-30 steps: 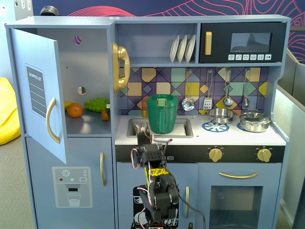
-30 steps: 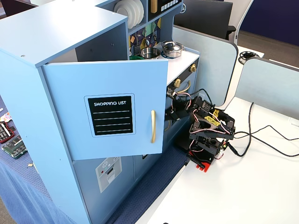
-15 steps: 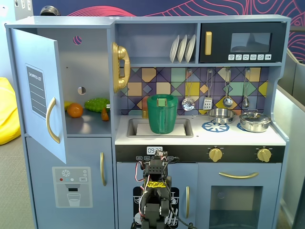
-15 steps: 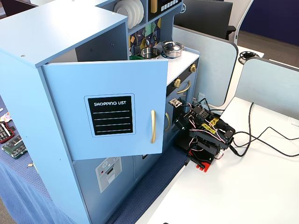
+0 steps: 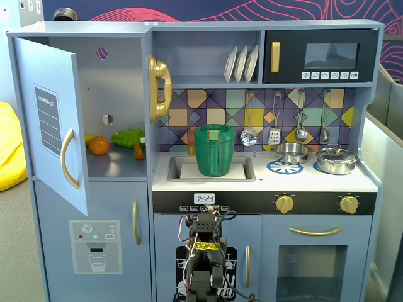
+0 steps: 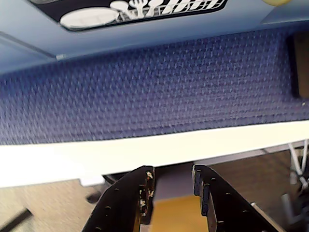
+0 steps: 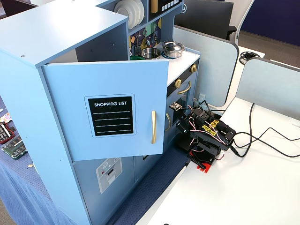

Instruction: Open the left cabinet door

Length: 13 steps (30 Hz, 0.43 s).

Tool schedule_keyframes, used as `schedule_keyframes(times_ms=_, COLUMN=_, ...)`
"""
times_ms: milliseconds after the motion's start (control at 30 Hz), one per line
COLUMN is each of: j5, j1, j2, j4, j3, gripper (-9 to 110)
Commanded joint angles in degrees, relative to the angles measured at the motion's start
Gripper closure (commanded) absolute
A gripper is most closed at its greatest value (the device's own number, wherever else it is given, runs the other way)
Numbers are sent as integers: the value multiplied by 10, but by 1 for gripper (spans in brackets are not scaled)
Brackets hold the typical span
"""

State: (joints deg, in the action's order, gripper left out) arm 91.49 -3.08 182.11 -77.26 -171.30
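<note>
The left cabinet door is grey-blue with a black "SHOPPING LIST" panel and a curved gold handle. It stands swung wide open, and in the other fixed view it faces outward with its handle at the free edge. The arm sits folded low in front of the kitchen's middle, well right of and below the door; it also shows in the other fixed view. In the wrist view my gripper is a little open and empty, touching nothing.
Behind the open door a shelf holds an orange and green toy food. A green pitcher stands in the sink. The water-dispenser door is shut below. A blue mat, the white table edge and cables surround the arm.
</note>
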Motion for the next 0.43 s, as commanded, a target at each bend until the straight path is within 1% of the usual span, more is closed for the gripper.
schedule_keyframes(times_ms=0, j5=23, j1=9, j2=0, j4=-95, j3=-4, gripper=101)
schedule_keyframes(times_ms=200, j5=20, j1=26, j2=0, j4=-96, j3=-4, gripper=101)
schedule_keyframes(times_ms=233, j5=11, j1=26, j2=0, j4=-98, j3=-4, gripper=100)
schedule_keyframes(times_ms=300, j5=-49, j1=25, j2=0, j4=-106, j3=-4, gripper=100)
schedule_keyframes(times_ms=400, j5=-49, j1=25, j2=0, j4=-105, j3=-4, gripper=100)
